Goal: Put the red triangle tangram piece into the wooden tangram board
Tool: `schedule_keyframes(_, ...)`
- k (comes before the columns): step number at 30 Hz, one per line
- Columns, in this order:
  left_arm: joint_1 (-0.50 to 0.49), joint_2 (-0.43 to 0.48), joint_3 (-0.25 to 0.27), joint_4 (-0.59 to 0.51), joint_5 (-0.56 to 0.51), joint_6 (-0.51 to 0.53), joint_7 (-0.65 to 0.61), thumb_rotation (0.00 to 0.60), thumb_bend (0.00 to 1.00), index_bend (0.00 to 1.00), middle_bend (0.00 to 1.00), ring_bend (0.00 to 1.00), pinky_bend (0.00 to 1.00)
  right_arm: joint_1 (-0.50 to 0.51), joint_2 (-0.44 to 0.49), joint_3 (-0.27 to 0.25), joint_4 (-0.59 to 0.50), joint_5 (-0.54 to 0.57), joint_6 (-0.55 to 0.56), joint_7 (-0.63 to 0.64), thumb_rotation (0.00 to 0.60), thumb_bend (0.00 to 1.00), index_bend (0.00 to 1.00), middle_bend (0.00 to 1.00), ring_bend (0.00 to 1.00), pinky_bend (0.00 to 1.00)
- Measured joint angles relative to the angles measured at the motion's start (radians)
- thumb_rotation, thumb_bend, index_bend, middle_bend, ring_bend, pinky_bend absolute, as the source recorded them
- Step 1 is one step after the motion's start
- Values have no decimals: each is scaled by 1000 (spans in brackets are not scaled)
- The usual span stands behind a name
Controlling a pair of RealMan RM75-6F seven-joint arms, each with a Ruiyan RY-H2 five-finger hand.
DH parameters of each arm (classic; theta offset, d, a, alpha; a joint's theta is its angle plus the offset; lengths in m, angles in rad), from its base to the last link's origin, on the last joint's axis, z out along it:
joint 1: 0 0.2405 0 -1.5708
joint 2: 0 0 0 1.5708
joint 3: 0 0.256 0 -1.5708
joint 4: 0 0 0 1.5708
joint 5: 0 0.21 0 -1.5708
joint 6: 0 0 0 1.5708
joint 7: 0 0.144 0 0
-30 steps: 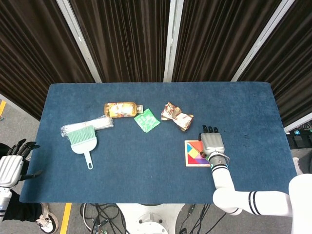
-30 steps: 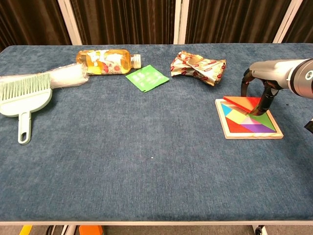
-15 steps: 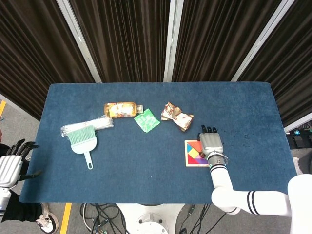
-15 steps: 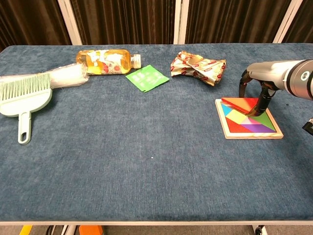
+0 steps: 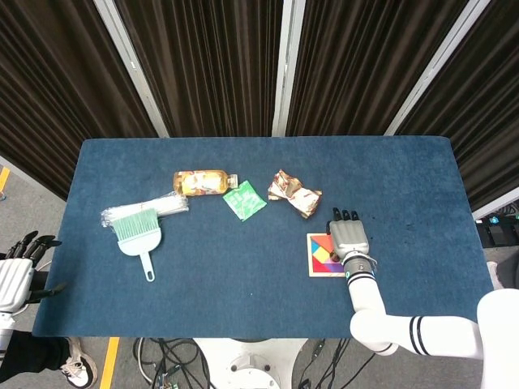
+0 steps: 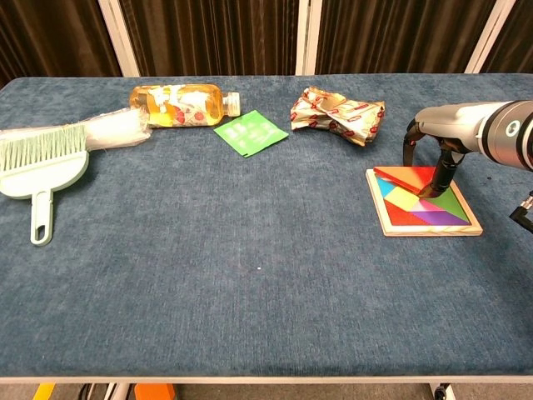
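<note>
The right hand (image 6: 441,154) arches over the board (image 6: 424,203), dark fingertips pressing the red triangle (image 6: 405,175); its grip is unclear. The left hand (image 5: 18,271) hangs open off the counter (image 5: 243,267).

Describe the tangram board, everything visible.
The wooden tangram board is a square, pale-wood tray lying flat on the blue table, right of centre, near the crumpled wrapper. It holds coloured pieces: red, yellow, green, purple, orange. The red triangle sits at its far edge, seemingly slightly raised there. The right hand arches over it, dark fingertips pressing on the pieces.
</note>
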Motion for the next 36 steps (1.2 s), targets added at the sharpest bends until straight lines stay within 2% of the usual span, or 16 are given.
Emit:
schedule_keyframes(14,-1,4,3,-4,2,-7,4,600,31,244,170,68,166,-8,0,-3,-13,-2,14,-5,600,201,449,0,0,0)
schedule_keyframes(17,-2,3,3,-3,2,-8,4,600,31,244,170,68,166,-8,-3,-2,-8,-1,8,-6,600,196,399,0,0,0)
schedule_keyframes(20,-1,3,2,-2,2,-6,3,600,30,244,170,68,166,-7,-4,0,-4,1,3,-8,600,184,295,0,0,0)
schedule_keyframes(22,-1,3,2,-2,1,-6,1,600,30,244,170,68,166,-7,-4,1,-4,0,2,-8,600,178,139,0,0,0)
schedule_keyframes(25,-1,3,3,0,2,-6,0,600,31,244,170,68,166,-9,-1,2,-7,-8,2,-2,600,176,16,0,0,0)
schedule_keyframes(36,-1,2,2,-1,2,-5,2,600,30,249,170,68,167,-31,26,2,-31,-61,-1,37,600,176,0,0,0,0)
